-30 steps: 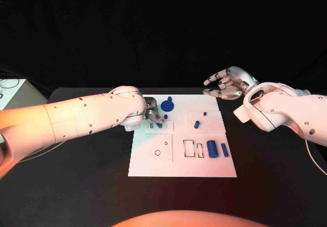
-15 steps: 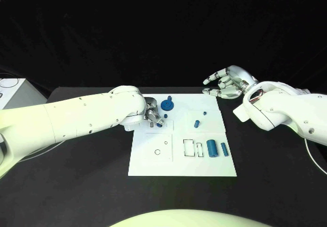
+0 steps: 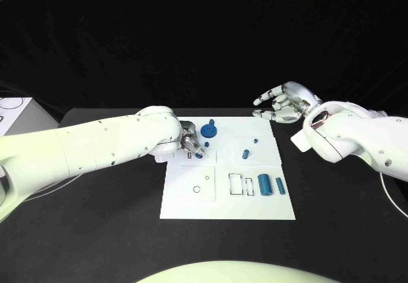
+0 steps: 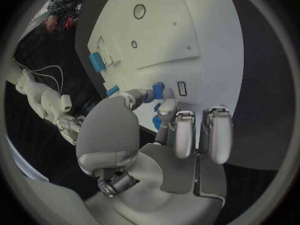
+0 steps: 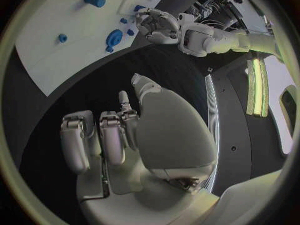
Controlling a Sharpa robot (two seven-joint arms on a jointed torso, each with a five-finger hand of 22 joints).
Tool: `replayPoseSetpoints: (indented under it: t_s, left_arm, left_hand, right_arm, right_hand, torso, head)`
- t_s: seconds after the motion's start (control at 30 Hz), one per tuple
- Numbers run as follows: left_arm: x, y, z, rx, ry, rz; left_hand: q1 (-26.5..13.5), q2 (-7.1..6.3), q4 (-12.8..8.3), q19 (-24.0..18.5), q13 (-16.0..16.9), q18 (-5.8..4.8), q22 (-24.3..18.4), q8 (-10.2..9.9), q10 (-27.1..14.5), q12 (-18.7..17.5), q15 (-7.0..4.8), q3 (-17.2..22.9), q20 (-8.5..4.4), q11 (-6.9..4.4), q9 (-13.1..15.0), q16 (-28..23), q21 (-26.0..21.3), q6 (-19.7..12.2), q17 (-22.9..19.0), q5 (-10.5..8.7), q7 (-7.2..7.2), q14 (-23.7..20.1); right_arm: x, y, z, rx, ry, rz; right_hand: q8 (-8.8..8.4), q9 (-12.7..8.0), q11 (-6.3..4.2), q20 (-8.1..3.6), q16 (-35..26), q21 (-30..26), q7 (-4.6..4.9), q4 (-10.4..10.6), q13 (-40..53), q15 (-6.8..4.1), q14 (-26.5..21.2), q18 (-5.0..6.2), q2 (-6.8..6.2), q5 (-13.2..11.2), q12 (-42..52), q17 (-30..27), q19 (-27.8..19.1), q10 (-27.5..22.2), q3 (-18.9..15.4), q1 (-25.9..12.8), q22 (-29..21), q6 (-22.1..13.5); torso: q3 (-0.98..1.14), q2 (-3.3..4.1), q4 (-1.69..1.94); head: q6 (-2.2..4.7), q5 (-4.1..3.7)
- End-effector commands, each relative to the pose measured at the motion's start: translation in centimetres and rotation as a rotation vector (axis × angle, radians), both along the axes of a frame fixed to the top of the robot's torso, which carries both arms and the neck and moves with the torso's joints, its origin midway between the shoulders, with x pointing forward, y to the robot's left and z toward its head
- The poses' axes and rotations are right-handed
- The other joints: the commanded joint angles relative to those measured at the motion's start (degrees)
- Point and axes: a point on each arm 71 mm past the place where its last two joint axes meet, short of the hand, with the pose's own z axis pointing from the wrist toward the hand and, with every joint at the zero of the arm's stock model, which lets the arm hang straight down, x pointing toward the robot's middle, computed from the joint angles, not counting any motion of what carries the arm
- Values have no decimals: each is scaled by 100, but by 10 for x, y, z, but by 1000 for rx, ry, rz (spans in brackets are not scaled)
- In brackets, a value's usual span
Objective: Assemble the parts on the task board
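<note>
Pinching blue part (image 3: 199, 154), left hand (image 3: 190, 143)

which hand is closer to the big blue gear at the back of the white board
Left. The left hand is over the board's back left part, just beside the gear, pinching a small blue piece. The right hand hovers off the board's back right corner, farther away.

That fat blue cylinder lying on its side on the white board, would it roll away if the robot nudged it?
Probably yes. The fat blue cylinder lies on its round side on the flat white task board, so a sideways nudge would likely roll it. It looks like rigid plastic, probably light, and unlikely to bend. The slimmer blue rod beside it might stop it.
</note>
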Motion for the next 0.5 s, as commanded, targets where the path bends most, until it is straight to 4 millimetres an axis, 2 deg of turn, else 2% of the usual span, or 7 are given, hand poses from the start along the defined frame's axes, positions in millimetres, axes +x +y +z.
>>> replayPoseSetpoints:
  t_s: [0.03,0.3,0.5]
  left_arm:
    - [-1,-1,-2,6,29,-17]
    - [3,-3,-4,29,53,-17]
    - [5,-7,-5,44,72,-21]
  left_hand:
    - [27,18,-1277,120,2,-87,775,17,57,28,-41,1238,0,-1,10,20,20,74,1508,19,-39,585]
    - [31,18,-1282,123,1,-88,779,14,58,26,-42,1243,-2,-2,12,20,22,78,1508,18,-39,585]
    - [32,19,-1283,121,-3,-87,777,13,57,22,-43,1245,-3,-1,13,20,21,79,1508,16,-39,585]
  right_arm:
    - [0,1,-1,-9,2,16]
    - [0,2,-1,-9,3,17]
    - [-1,3,-1,-9,3,19]
  right_hand:
    - [39,-4,-6,-25,16,25,-16,-6,950,-28,586,-82,-9,-16,-17,1472,589,-8,22,-60,1505,-34]
    - [39,-4,-6,-25,16,25,-16,-6,950,-28,586,-82,-9,-16,-17,1472,589,-8,22,-60,1505,-34]
    - [39,-4,-6,-25,16,25,-16,-6,950,-28,586,-82,-9,-16,-17,1472,589,-8,22,-60,1505,-34]
  torso:
    - [5,2,2]
    - [7,-2,7]
    - [7,0,-8]
  head:
    - [-7,-4]
    - [-45,3]
    - [-61,11]
